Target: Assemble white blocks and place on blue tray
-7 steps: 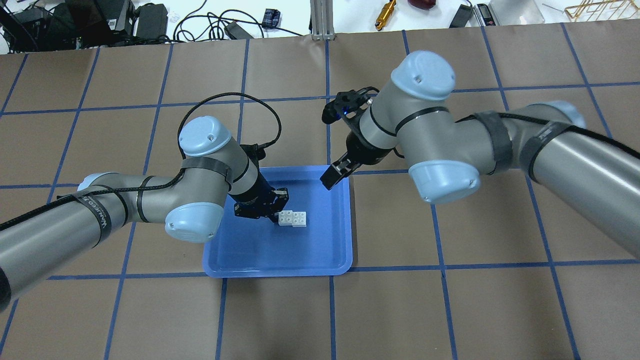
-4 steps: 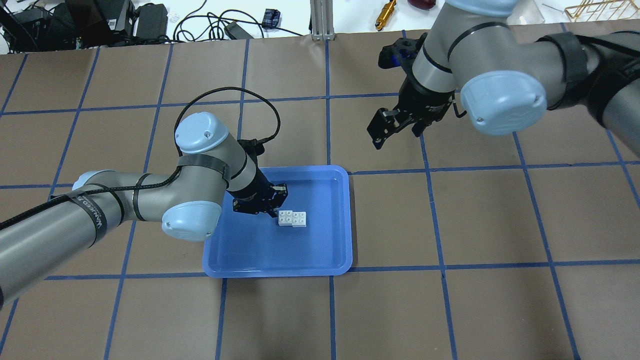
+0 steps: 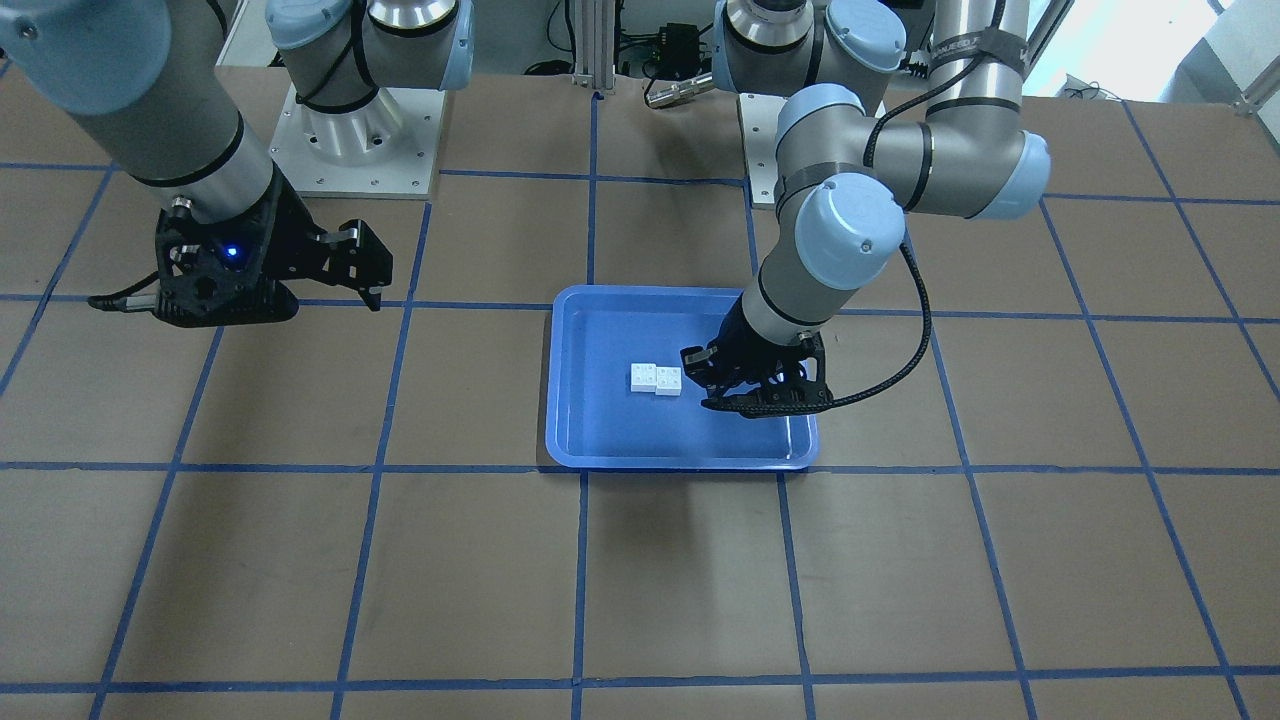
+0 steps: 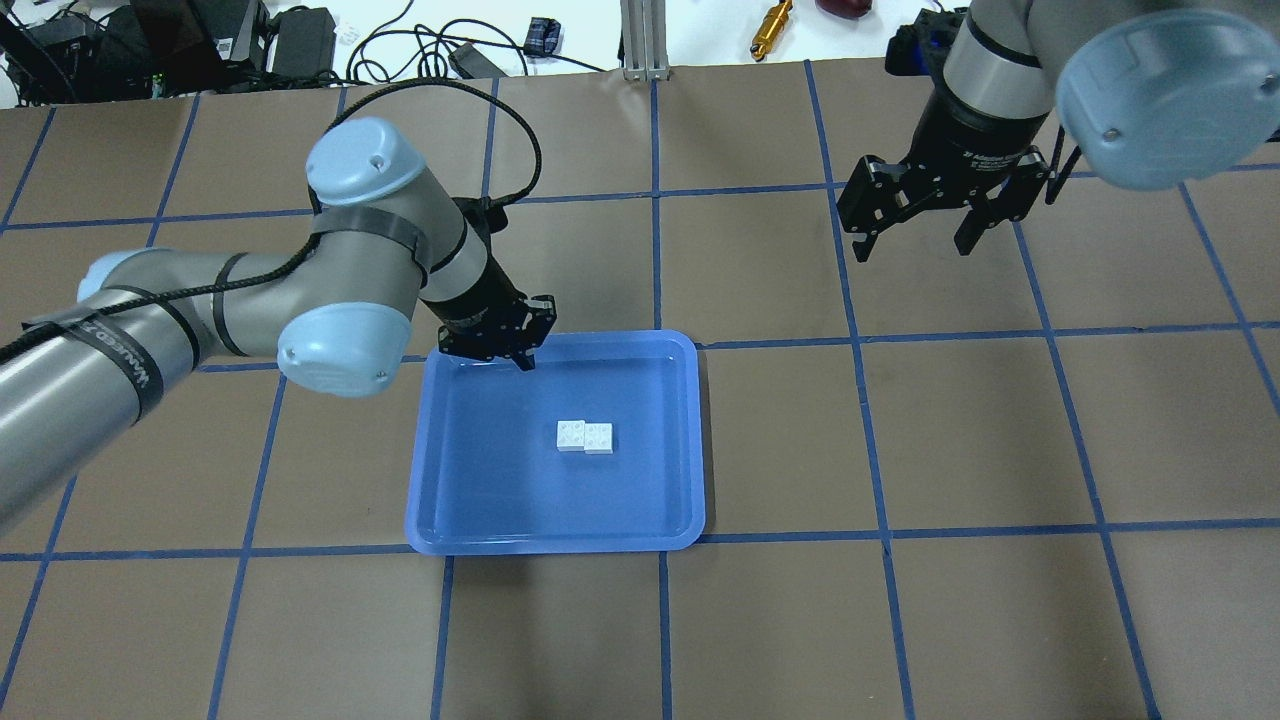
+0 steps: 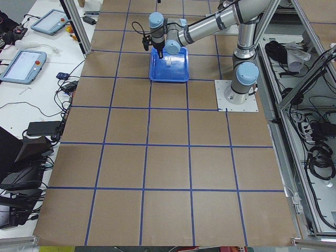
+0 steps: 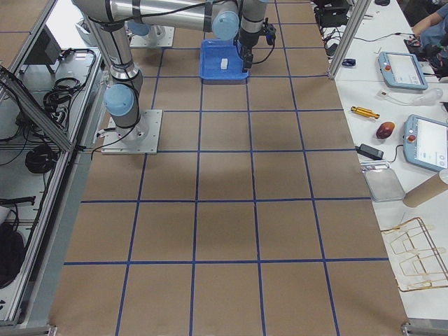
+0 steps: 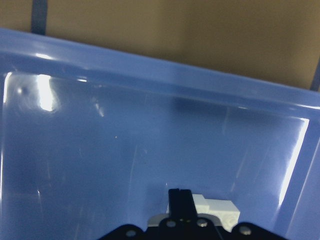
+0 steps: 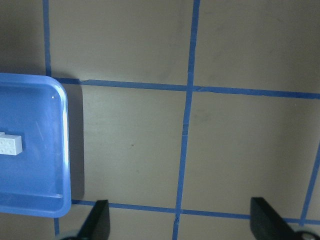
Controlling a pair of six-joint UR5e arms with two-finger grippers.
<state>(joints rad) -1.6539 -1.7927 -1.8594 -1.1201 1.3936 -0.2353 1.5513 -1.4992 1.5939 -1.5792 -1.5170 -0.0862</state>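
Note:
The two white blocks [image 4: 585, 437] sit joined side by side in the middle of the blue tray [image 4: 470, 500], touched by no gripper. They also show in the front view [image 3: 656, 379] and at the bottom of the left wrist view [image 7: 217, 206]. My left gripper [image 4: 520, 355] hangs above the tray's far left part, apart from the blocks. Its fingers look shut and empty in the left wrist view [image 7: 179, 194]. My right gripper [image 4: 920, 228] is open and empty, above bare table far to the tray's right.
The tray stands on a brown table with a blue tape grid [image 4: 850, 340]. Cables, tools and devices lie beyond the far edge [image 4: 450, 55]. The right wrist view shows the tray's corner [image 8: 62, 150] and bare table.
My left gripper drew back from beside the blocks to the tray's far left edge. My right arm swung away from the tray to the far right. The blocks stayed put.

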